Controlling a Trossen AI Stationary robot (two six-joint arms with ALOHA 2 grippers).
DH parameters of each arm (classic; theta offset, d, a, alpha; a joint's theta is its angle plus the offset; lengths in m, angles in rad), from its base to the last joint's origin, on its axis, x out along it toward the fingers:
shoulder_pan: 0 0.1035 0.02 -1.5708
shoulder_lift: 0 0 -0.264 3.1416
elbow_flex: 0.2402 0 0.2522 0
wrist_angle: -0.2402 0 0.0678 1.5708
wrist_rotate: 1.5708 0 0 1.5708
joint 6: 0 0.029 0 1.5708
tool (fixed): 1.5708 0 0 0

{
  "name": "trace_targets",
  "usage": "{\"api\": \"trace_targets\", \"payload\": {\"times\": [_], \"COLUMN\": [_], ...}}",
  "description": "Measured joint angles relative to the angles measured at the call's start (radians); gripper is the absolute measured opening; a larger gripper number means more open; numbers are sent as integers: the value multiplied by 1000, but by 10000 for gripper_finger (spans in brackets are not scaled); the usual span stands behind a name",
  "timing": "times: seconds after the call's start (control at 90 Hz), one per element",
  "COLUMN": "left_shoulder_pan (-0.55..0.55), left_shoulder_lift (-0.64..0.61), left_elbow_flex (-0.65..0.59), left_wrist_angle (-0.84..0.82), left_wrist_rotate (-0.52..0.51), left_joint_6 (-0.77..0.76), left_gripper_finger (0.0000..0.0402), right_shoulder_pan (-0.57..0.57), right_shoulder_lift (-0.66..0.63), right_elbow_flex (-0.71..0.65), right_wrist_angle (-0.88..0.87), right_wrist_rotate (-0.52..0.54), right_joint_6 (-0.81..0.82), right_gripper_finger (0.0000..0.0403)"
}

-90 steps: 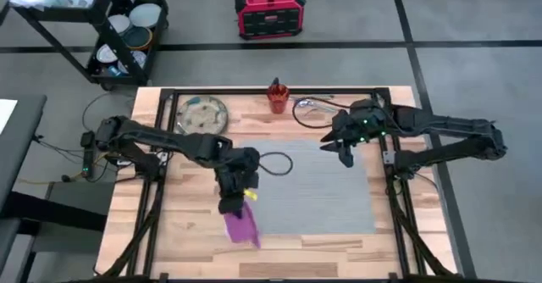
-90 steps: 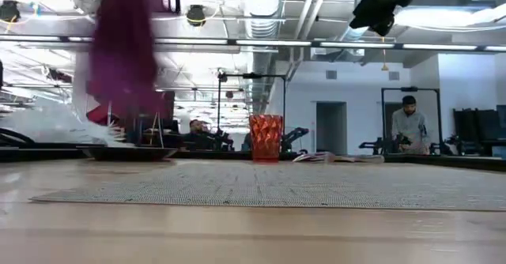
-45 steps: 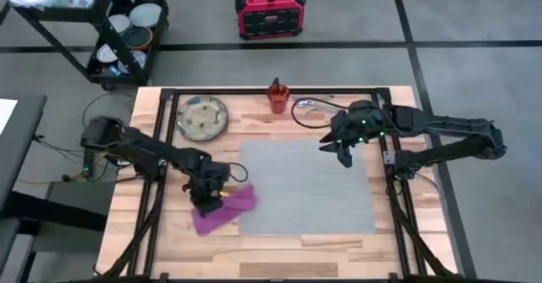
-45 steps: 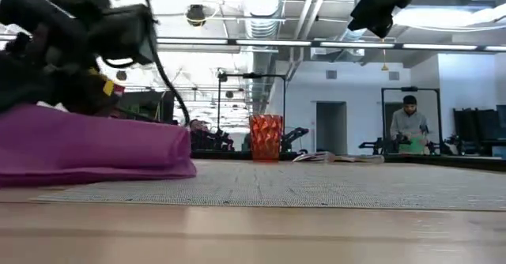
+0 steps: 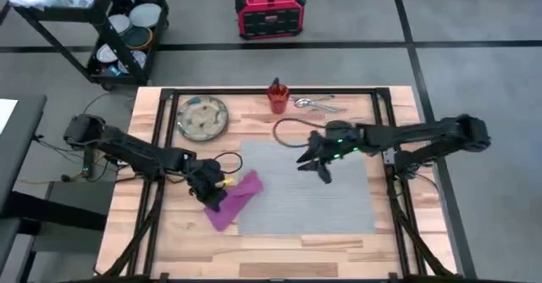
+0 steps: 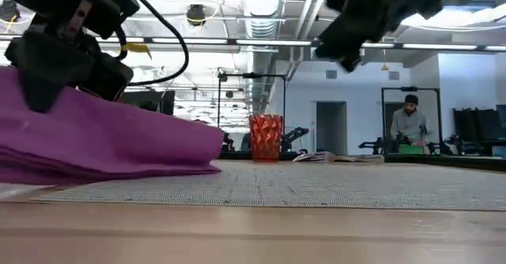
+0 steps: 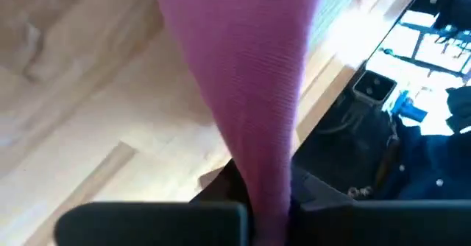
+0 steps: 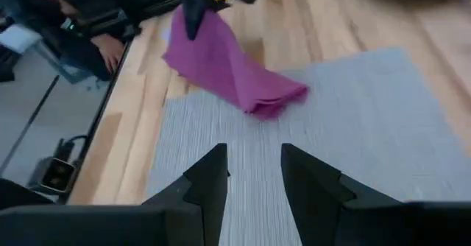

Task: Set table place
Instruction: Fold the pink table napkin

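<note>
Magenta napkin lies crumpled at the near-left corner of the grey woven mat, one end draped onto the weave and the rest on the bare wood of the bench. The left gripper sits low over the cloth's left end, its fingers pinching the fabric, which the left wrist view shows as a fold of magenta running up from between them. The low view shows the napkin heaped on the mat's edge under that gripper.

The right gripper hangs above the middle of the mat's far part, fingers spread with nothing between them; its wrist view looks down across the weave toward the napkin.

Along the bench's far edge stand a speckled grey-green plate, holding only its own mottled glaze as far as can be told, and an orange-red cup whose contents cannot be made out from above. A spoon lies just right of the cup.

On the floor beyond the bench are a red and black box and a black wheeled cart whose lower shelf carries stacked bowls. A person stands in the room behind.
</note>
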Motion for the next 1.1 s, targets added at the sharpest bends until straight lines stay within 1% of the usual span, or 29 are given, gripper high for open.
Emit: {"api": "trace_targets", "payload": {"times": [0.078, 0.189, 0.3, 0.456, 0.544, 0.722, 0.789, 0.889, 1.1], "left_shoulder_pan": [6, 9, 13, 13, 13, 13, 13, 13, 13], "left_shoulder_lift": [15, 22, 29, 33, 33, 33, 33, 33, 33], "left_elbow_flex": [0, 0, -1, 0, 0, 0, 0, 0, 0], "left_wrist_angle": [1, 3, -1, 6, 6, 7, 7, 8, 1], "left_wrist_rotate": [-12, -44, -84, -97, -98, -102, -102, -102, -102], "left_joint_6": [6, 11, 14, 20, 20, 27, 29, 36, 43], "left_gripper_finger": [0, 0, 0, 0, 0, 0, 0, 0, 0], "right_shoulder_pan": [5, -11, -35, -57, -59, -77, -86, -100, -125], "right_shoulder_lift": [107, 231, 330, 447, 492, 555, 581, 613, 682], "right_elbow_flex": [60, 148, 224, 327, 369, 440, 462, 488, 541], "right_wrist_angle": [-9, -10, -30, -86, -118, -120, -155, -155, -155], "right_wrist_rotate": [-31, -104, -159, -228, -229, -238, -239, -243, -288], "right_joint_6": [-74, -138, -193, -270, -312, -357, -374, -385, -386], "right_gripper_finger": [117, 117, 117, 117, 117, 117, 117, 117, 117]}}
